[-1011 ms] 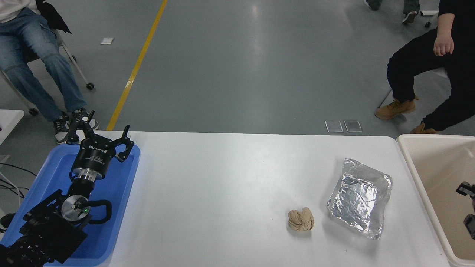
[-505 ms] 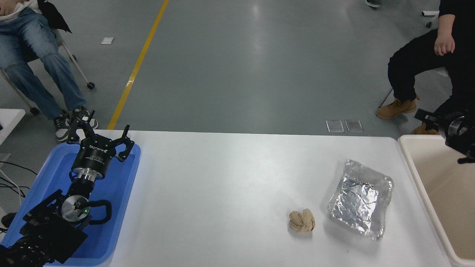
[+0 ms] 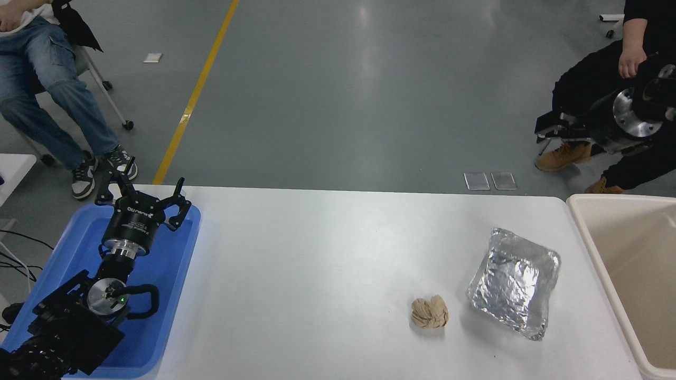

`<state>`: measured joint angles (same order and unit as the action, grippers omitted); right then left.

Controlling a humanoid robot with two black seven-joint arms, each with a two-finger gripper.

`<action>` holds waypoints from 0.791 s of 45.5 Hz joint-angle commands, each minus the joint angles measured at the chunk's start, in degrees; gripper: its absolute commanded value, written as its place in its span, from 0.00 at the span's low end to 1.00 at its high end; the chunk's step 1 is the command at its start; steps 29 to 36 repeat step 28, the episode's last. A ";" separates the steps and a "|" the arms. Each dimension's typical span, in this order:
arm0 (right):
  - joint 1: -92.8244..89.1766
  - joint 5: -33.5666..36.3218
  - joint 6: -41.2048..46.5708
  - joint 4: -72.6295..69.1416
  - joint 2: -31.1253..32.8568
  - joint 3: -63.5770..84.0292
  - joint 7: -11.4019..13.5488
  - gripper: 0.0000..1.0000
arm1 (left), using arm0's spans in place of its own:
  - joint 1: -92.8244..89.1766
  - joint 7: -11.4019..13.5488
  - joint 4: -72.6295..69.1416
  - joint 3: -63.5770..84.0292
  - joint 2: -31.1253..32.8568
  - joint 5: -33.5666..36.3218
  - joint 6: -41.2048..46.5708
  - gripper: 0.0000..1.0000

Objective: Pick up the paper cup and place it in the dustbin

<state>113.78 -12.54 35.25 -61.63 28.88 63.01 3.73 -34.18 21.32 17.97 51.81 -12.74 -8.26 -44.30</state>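
The right arm has changed most: one second ago only a small black part of it showed low at the right edge, over the large beige rectangular plastic dustbin (image 3: 583, 224); half a second ago it was at the bin's far rim; now the right gripper (image 3: 552, 126) is high at the right edge, above the floor beyond the white table (image 3: 317, 274) and well apart from the bin. Judged from this, the arm is withdrawing after a drop. The small white paper cup appears nowhere on the table or in the visible part of the bin, so it probably lies in the hidden portion; placement cannot be confirmed. The gripper carries nothing visible, though its dark fingers merge with a seated person's dark clothing (image 3: 586, 89), so their spread cannot be told. The bin is cut off by the right and lower edges. The left gripper (image 3: 145, 196) is parked over the shallow blue plastic tray (image 3: 174, 264), fingers spread and empty. The crumpled tan paper ball (image 3: 430, 312) and crinkled silver foil tray (image 3: 514, 281) are unmoved.
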 commanded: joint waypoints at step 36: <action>9.00 -6.26 9.75 -12.81 -0.06 -1.84 0.05 1.00 | 0.08 0.04 -0.04 0.04 0.00 0.00 0.00 1.00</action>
